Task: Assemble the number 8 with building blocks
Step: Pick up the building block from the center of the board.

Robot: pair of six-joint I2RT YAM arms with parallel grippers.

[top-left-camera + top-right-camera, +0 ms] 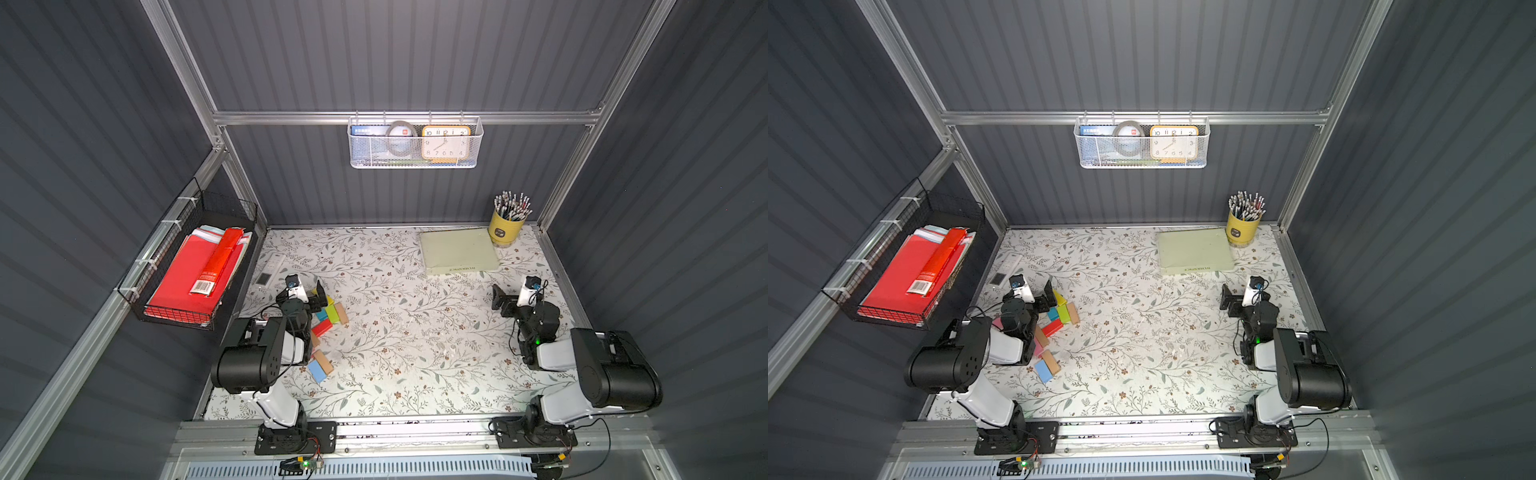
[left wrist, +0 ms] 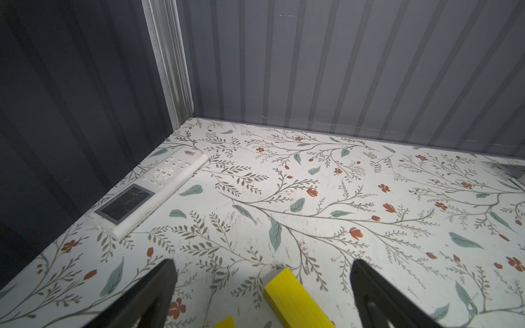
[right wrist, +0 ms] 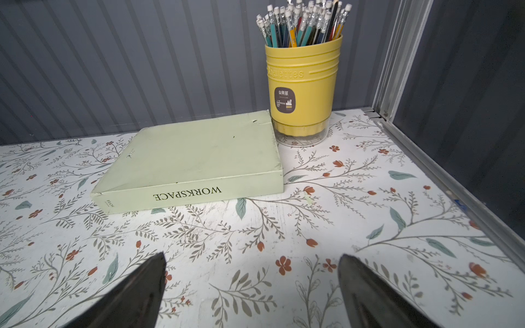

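Book point(image 3: 187, 159), pale green, lying flat: spine reads "WORKSPACE" in dk serif caps, upside-down in rt wrist view; same word legible in both top views, also inverted. Small print at spine end, approx "FLOS", not certain. Yellow pencil cup point(image 3: 302, 85): embossed "Baguettes" on upper band; dk label below w/ CJK chars + fine print, illegible. Clock point(image 1: 1173, 143) in white mesh basket point(image 1: 1100, 162): numerals 10, 11, 12, 1, 2, 3 and 8, 7, 6, 5, 4 legible. Blue box point(image 1: 1094, 131) beside it: white chars, too small to read. Long red box point(image 1: 218, 257) in black wire basket point(image 1: 174, 318): white barcode sticker point(image 1: 202, 286), digits illegible. Remote point(image 2: 150, 187): small logo at one end, illegible.
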